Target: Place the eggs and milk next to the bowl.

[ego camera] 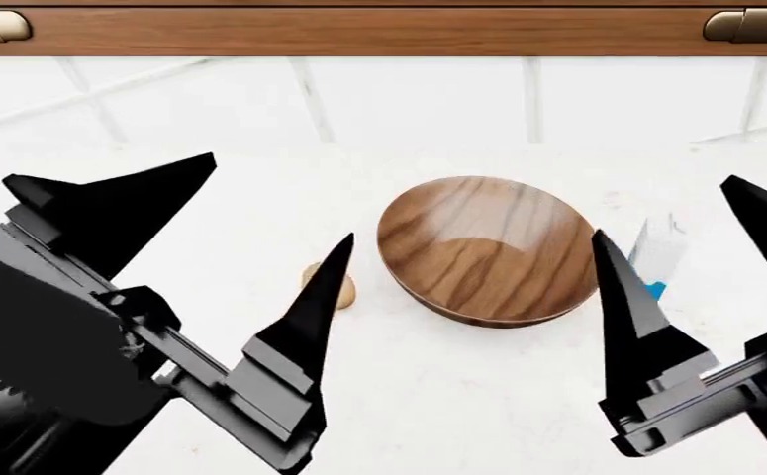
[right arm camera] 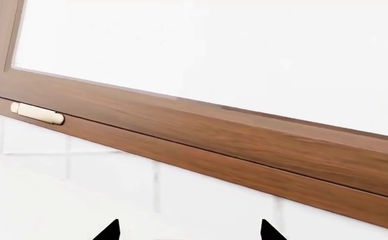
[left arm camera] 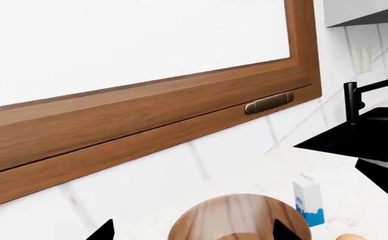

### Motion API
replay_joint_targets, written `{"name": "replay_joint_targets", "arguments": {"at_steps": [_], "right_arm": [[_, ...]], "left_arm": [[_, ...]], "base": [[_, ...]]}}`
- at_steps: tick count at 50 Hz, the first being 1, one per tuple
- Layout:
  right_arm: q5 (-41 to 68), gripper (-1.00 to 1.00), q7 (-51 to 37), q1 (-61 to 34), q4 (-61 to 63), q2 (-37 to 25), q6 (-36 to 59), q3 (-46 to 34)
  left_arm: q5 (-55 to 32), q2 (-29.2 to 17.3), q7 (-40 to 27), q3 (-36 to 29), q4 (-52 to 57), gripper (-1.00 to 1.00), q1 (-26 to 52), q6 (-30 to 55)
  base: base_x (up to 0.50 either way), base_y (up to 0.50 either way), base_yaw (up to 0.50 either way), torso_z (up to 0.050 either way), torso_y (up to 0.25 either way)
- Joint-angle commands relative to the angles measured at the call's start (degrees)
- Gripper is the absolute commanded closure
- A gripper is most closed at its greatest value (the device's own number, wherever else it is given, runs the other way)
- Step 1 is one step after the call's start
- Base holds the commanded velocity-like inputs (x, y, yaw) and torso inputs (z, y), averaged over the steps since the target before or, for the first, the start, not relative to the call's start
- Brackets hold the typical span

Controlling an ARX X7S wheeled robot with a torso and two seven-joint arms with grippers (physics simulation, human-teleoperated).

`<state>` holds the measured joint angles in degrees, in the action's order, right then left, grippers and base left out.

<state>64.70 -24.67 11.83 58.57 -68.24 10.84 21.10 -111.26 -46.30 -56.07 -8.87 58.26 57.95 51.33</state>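
Wooden bowl (ego camera: 489,247) is sitting mid-bench near the back edge, one egg (ego camera: 335,289) just beside it, milk (ego camera: 652,255) at its other side. Left gripper (ego camera: 271,213) and right gripper (ego camera: 680,233) are hovering wide, holding nothing.

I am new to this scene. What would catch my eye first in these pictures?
The wooden bowl sits mid-counter below the tiled wall. An egg lies at its left and the milk stands at its right. The open left gripper and right gripper fill the foreground.
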Motion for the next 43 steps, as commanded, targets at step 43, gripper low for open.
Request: {"name": "replay_joint_targets", "arguments": {"at_steps": [43], "right_arm": [[-6.13, -1.0, 3.85, 33.06, 1.42, 10.97, -24.25, 31.36]], "left_arm": [[-40.89, 0.56, -33.89, 29.02, 1.73, -1.0, 17.56, 13.07]], "base": [[0.0, 0.0, 0.0, 0.0, 0.0]]}}
